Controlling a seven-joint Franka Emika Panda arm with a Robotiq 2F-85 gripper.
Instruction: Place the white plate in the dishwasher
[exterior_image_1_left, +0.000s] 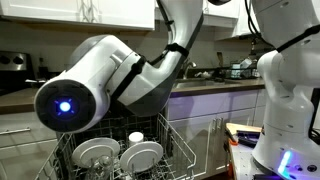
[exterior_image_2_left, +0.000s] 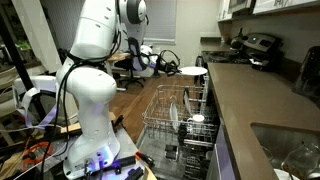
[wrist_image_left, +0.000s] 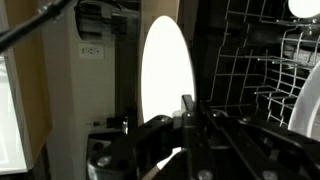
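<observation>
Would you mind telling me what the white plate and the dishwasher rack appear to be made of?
The white plate looks like glazed ceramic, though melamine is possible: its face is smooth, bright and unpatterned. The dishwasher rack looks like coated metal wire: thin light grey-white rods form an open grid with upright tines.

I see a brown counter (exterior_image_2_left: 250, 95) with a sink (exterior_image_2_left: 270, 135) at its near end, a stove (exterior_image_2_left: 258, 45) farther along, and an office chair (exterior_image_2_left: 165, 62) on the wood floor (exterior_image_2_left: 140, 100).

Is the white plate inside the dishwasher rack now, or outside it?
Outside. The gripper holds the white plate up by the counter end, above and beyond the pulled-out dishwasher rack.
</observation>
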